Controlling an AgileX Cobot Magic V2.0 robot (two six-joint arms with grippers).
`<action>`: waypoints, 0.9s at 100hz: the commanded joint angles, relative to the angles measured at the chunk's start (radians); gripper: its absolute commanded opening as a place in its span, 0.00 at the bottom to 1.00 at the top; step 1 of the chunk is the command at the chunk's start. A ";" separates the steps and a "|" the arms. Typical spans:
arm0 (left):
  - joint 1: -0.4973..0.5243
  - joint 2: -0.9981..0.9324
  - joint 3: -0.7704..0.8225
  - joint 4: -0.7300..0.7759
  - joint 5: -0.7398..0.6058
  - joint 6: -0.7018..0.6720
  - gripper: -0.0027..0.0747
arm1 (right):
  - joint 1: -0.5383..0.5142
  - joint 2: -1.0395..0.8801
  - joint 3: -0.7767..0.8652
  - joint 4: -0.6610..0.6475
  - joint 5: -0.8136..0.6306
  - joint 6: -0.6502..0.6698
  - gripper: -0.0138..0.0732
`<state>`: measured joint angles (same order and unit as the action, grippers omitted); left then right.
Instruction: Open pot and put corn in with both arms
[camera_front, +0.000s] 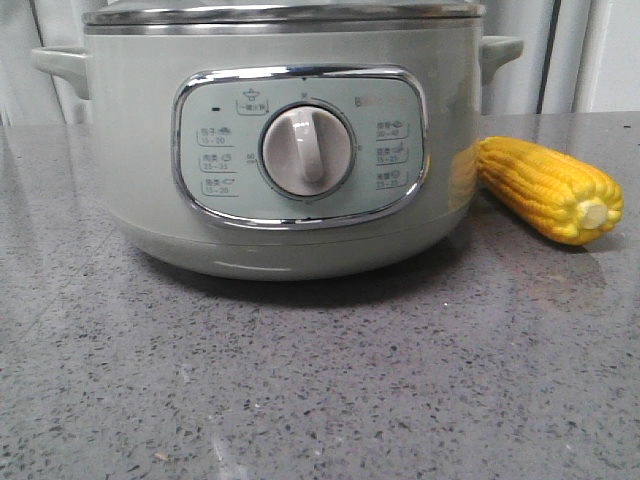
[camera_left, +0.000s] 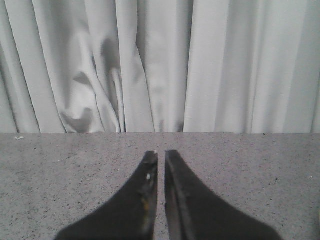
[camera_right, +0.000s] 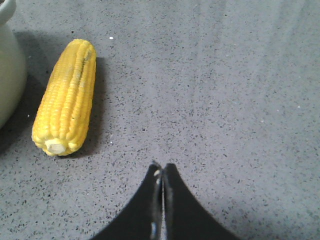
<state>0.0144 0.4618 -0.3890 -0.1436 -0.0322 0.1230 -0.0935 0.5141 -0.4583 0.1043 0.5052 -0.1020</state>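
The pale grey-green pot (camera_front: 140, 150) stands close in the front view, its white dial knob (camera_front: 307, 150) facing me and a steel rim at the top. The lid is mostly cut off by the frame's top. The yellow corn (camera_front: 545, 187) lies on the counter right of the pot, cream stalk end toward me. It also shows in the right wrist view (camera_right: 67, 97), beside the pot's wall (camera_right: 7, 75). My right gripper (camera_right: 162, 166) is shut and empty, low over the counter, apart from the corn. My left gripper (camera_left: 160, 154) is shut and empty over bare counter, facing a curtain.
The grey speckled counter (camera_front: 320, 390) spreads in front of the pot. A pale curtain (camera_left: 160, 65) hangs behind the counter's far edge. The pot's two side handles (camera_front: 65, 68) stick out left and right.
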 joint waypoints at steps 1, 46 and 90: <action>-0.007 0.012 -0.038 -0.001 -0.104 -0.001 0.01 | -0.005 0.012 -0.038 0.003 -0.074 -0.003 0.09; -0.007 0.012 -0.038 -0.001 -0.120 -0.001 0.14 | -0.005 0.012 -0.038 0.003 -0.094 -0.003 0.09; -0.103 0.137 -0.164 -0.001 -0.118 -0.001 0.58 | -0.004 0.044 -0.038 0.015 -0.076 -0.003 0.09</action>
<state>-0.0407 0.5494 -0.4777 -0.1436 -0.0699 0.1230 -0.0935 0.5362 -0.4583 0.1079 0.4913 -0.1020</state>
